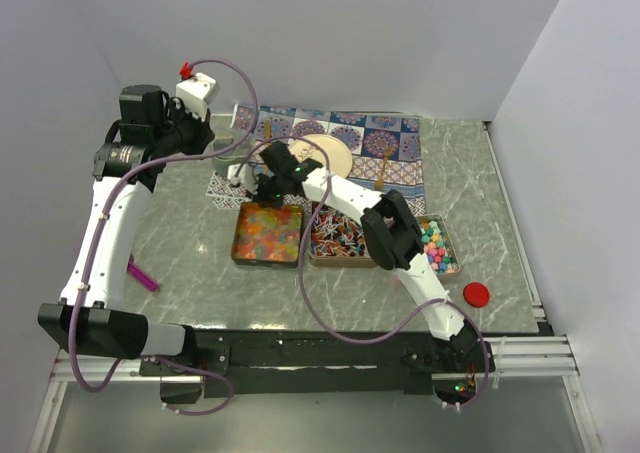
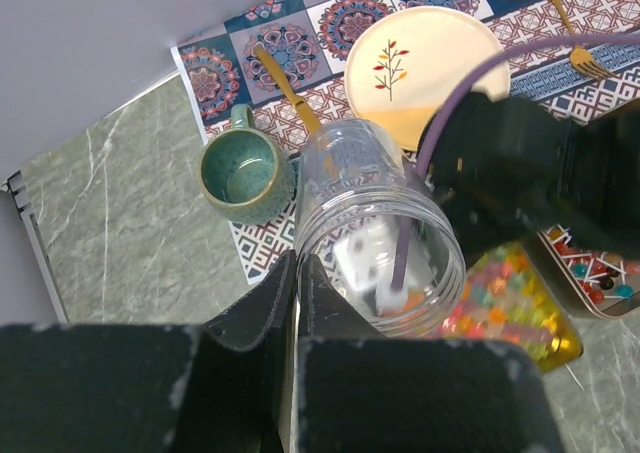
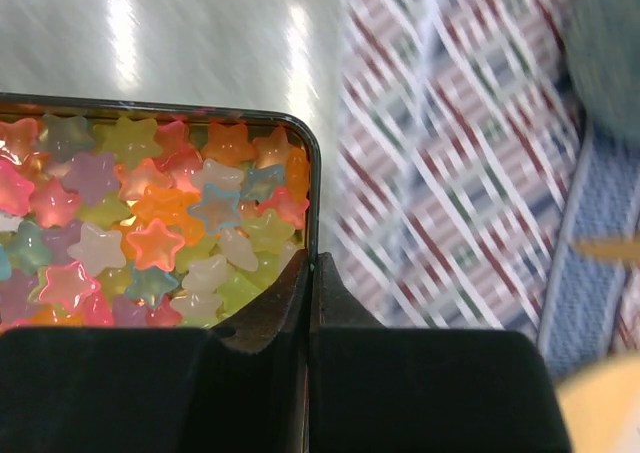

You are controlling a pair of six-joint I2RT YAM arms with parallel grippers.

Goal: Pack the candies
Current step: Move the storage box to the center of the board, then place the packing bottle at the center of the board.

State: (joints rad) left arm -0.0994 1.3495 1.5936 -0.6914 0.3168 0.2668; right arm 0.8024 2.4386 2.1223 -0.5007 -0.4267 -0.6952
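Right gripper [image 3: 311,295] over the gummy tin [image 3: 313,188] corner, left gripper [image 2: 298,291] at the jar [image 2: 345,183].
Both pairs of fingers are pressed together. The right holds the gummy tin by its rim; the left tips sit against the jar wall, and I can't tell if they nip the rim. Candies are all in tins, mid-frame in the top view: star gummies [image 3: 150,228] left, lollipops [image 1: 338,235] centre, pastel pieces [image 1: 438,248] right. Scoop [image 1: 142,273] lies unheld on the table [image 1: 190,243], lower left. My read: fetch the scoop first, brace the jar, dig shallow mid-tin, pour low over the mouth.
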